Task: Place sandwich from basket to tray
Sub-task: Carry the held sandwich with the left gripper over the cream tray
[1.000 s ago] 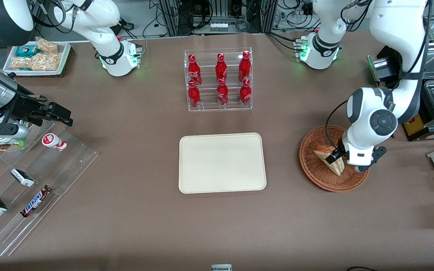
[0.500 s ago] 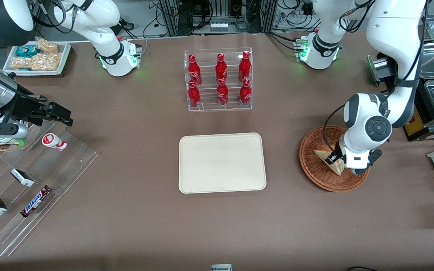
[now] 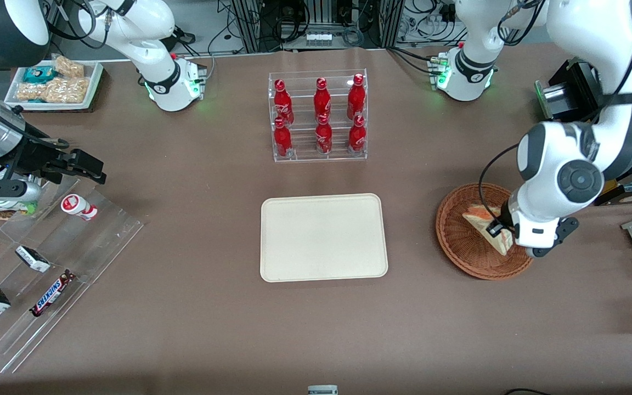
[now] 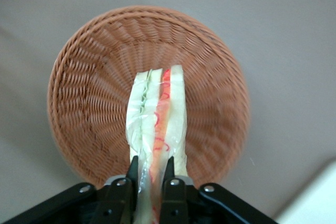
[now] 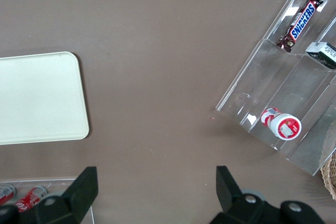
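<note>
Front view shows the brown tabletop (image 3: pixel 195 329) spread under everything, and the gripper (image 3: pixel 501 235) hangs over its working-arm end, above the basket (image 3: pixel 461 247). Largest of the task's things is the tray (image 3: pixel 324 237), lying flat and bare well apart from the gripper, toward the middle of the tabletop and about level with it in depth. Farther from the camera than the tray stands a clear rack of red bottles (image 3: pixel 319 116), which plays no part here. The basket sits directly beneath the gripper, and in the left wrist view its woven wall (image 4: pixel 89 82) rings the whole scene below the fingers (image 4: pixel 132 174). Smallest is the sandwich (image 3: pixel 486 223): the wrist view shows the wedge (image 4: pixel 157 124) pinched between the two fingers at its near end, cut side up with green and orange-pink layers showing, its length reaching away from the gripper over the basket's middle. Whether it has cleared the basket floor or rests on it I cannot tell for certain, though it looks raised in the front view. As a judgement, the grasp is made and the lift is under way or just beginning; the carry across the open tabletop to the tray, the lowering and the release are all left to do, since nothing lies on the tray yet.
</note>
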`<state>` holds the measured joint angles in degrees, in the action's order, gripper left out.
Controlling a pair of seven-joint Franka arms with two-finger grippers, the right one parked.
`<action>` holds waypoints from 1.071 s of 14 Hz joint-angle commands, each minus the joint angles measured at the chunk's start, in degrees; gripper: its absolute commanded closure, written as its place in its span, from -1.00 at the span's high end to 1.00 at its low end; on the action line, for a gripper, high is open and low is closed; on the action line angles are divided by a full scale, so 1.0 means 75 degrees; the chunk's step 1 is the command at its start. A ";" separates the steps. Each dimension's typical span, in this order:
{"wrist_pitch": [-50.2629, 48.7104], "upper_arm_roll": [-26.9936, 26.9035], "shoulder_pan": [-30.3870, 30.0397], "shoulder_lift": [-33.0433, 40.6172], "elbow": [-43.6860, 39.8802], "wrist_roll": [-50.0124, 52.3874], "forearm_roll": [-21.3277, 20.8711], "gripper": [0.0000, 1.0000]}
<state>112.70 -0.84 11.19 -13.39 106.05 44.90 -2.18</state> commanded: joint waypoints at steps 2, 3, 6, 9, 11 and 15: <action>-0.1257 0.1981 0.0067 -0.0322 -0.1576 0.0142 -0.0037 -1.00; -0.1130 0.2544 0.0067 -0.0567 -0.1612 0.0247 -0.0049 -1.00; 0.0239 0.3463 0.0637 -0.1551 -0.1811 0.0492 -0.0747 -1.00; 0.0921 0.3464 0.1600 -0.2886 -0.2465 0.1067 -0.2189 -0.99; 0.0981 0.3452 0.1860 -0.3450 -0.2854 0.1208 -0.2766 -0.98; 0.1520 0.3452 0.1989 -0.3826 -0.2866 0.1360 -0.3213 -0.97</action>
<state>123.96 25.13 25.29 -40.73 86.49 53.87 -24.48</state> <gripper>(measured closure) 0.868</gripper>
